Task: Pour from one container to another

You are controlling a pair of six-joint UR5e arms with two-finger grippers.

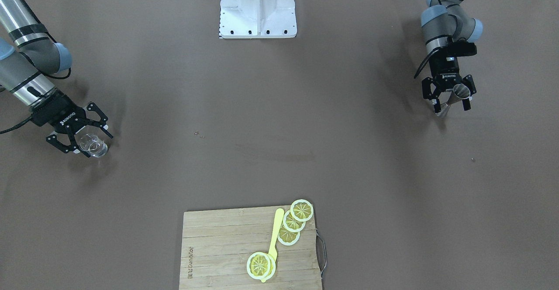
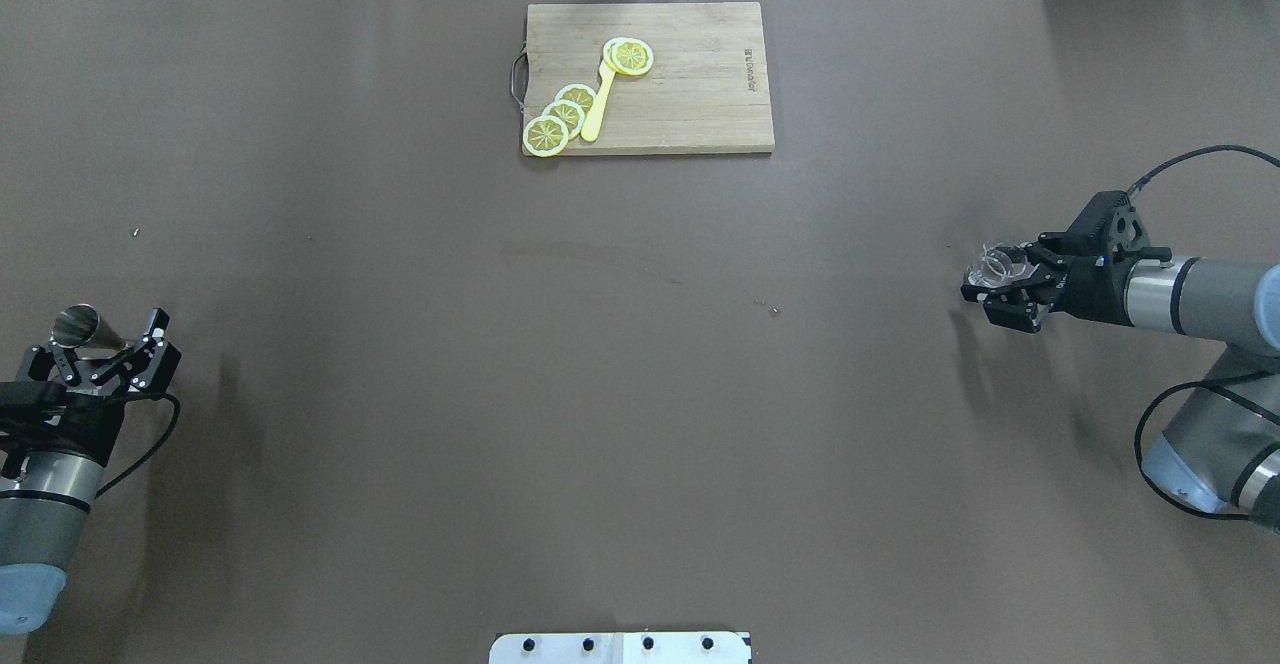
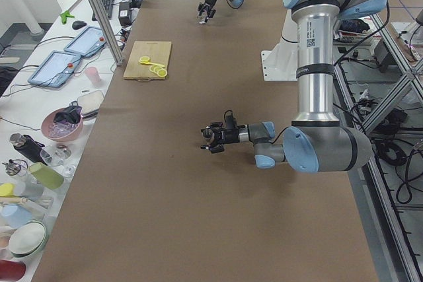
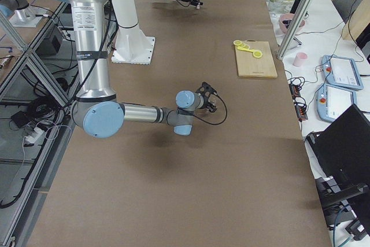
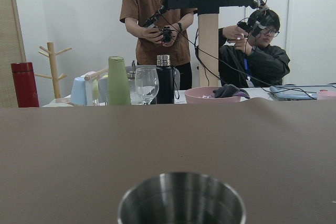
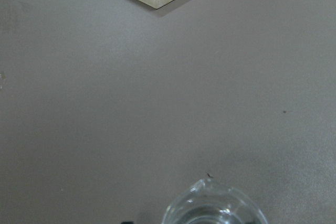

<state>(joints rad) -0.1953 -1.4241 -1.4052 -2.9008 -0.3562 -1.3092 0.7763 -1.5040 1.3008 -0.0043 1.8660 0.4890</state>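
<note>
Arms sit far apart, one at each end of the brown table (image 1: 279,159). Left gripper (image 1: 452,103) comes in level and low, fingers spread wide either side of a small conical steel measuring cup (image 1: 458,93). The cup stands upright, mouth up, btwn the fingers, and no squeeze on it shows. That side's wrist cam looks straight over the cup's round rim. The inside is dark and the contents can't be made out.

At the other end, right gripper (image 1: 90,143) is also low but slants down, fingers wide open, straddling a small clear glass beaker with a pour spout (image 1: 94,146). Its wrist cam shows the spout pointing away from the wrist, out over bare table. Liquid inside or not: can't tell, glass too clear. The two vessels are well apart, w/ open table btwn them.

At the operators' edge, mid-table, lies a pale bamboo cutting board (image 1: 218,237). On it are round yellow lemon slices (image 1: 302,210), three overlapping in a row at one corner and more stacked further along. A yellow plastic knife (image 1: 276,229) lies btwn the two groups. A white arm pedestal (image 1: 257,6) stands at the robot's edge, ctr.
</note>
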